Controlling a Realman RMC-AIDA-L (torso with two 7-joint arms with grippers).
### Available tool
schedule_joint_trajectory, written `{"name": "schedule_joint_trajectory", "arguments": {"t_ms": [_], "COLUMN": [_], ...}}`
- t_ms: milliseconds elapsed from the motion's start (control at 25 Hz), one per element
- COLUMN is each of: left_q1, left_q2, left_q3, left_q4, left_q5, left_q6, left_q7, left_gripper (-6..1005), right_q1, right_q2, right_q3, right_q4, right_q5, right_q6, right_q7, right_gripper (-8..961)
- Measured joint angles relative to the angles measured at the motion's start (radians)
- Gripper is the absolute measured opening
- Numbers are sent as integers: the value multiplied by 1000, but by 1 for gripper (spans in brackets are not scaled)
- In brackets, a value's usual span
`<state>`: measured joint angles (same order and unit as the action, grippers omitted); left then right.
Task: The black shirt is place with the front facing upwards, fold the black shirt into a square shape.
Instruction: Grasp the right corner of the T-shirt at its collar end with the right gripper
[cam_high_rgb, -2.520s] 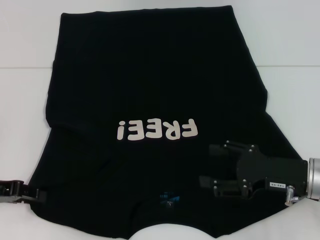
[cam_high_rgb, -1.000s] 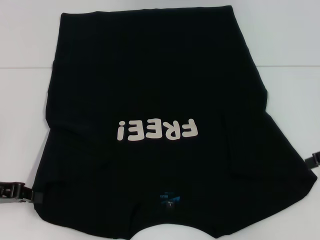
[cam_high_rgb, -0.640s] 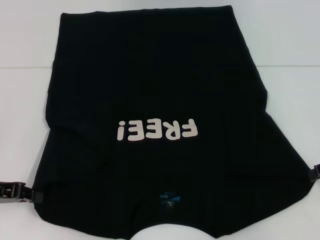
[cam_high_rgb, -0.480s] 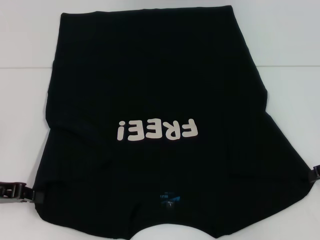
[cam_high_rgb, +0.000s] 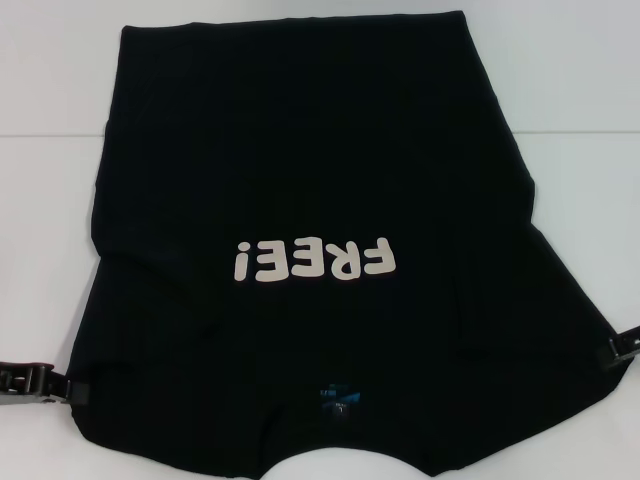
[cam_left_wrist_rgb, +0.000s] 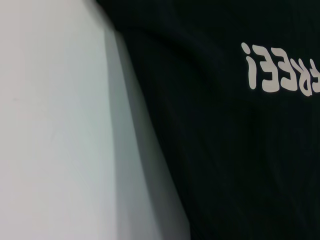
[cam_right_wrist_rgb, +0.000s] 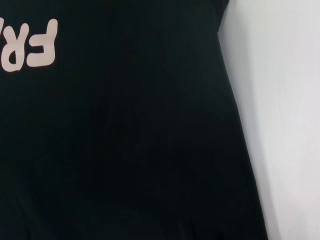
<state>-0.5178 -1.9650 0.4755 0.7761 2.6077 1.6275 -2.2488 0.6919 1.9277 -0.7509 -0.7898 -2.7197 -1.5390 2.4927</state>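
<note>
**Black shirt spread flat, both grippers at its near corners**

Nearest to us, the collar end of the black shirt (cam_high_rgb: 300, 200) lies at the bottom of the head view, with the small blue neck label (cam_high_rgb: 335, 395) just inside the curved neckline. At the near left edge of the cloth we see our left gripper (cam_high_rgb: 40, 385), low over the table (cam_high_rgb: 570, 80) and touching or just beside the shirt's left shoulder edge. Opposite it, at the near right edge, only the tip of our right gripper (cam_high_rgb: 625, 347) shows, just beside the shirt's right shoulder. Our left claw is closed, apparently pinching the cloth, but we cannot tell for our right claw whether it is open, closed or pinching the cloth.

Farther out, the pale "FREE!" lettering (cam_high_rgb: 312, 261) sits face up on the chest, upside down from where we look. Beyond it the body of the shirt lies smooth and narrows toward the hem at the far side of the white table.

Both wrist views show the shirt's side edge against the table, each with part of the lettering.
</note>
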Motion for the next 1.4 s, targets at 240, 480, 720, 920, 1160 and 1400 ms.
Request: {"name": "schedule_joint_trajectory", "arguments": {"t_ms": [240, 480, 720, 920, 1160, 1400], "left_q1": [0, 1, 1, 1, 1, 1], "left_q2": [0, 0, 0, 0, 0, 0], "left_q3": [0, 0, 0, 1, 4, 5], "left_q4": [0, 0, 0, 0, 0, 0], "left_q5": [0, 0, 0, 0, 0, 0], "left_q6": [0, 0, 0, 0, 0, 0], "left_q7": [0, 0, 0, 0, 0, 0], "left_gripper": [-1, -1, -1, -1, -1, -1], "right_q1": [5, 7, 8, 8, 8, 14], "right_q2": [2, 5, 8, 12, 11, 12], "right_q3": [-8, -11, -27, -33, -34, -35], "right_q4": [10, 12, 12, 12, 12, 22], "right_q5": [0, 0, 0, 0, 0, 0], "right_q6": [14, 17, 21, 27, 30, 30], "right_q7": [0, -2, -3, -3, -3, -3], "right_gripper": [866, 866, 866, 866, 866, 866]}}
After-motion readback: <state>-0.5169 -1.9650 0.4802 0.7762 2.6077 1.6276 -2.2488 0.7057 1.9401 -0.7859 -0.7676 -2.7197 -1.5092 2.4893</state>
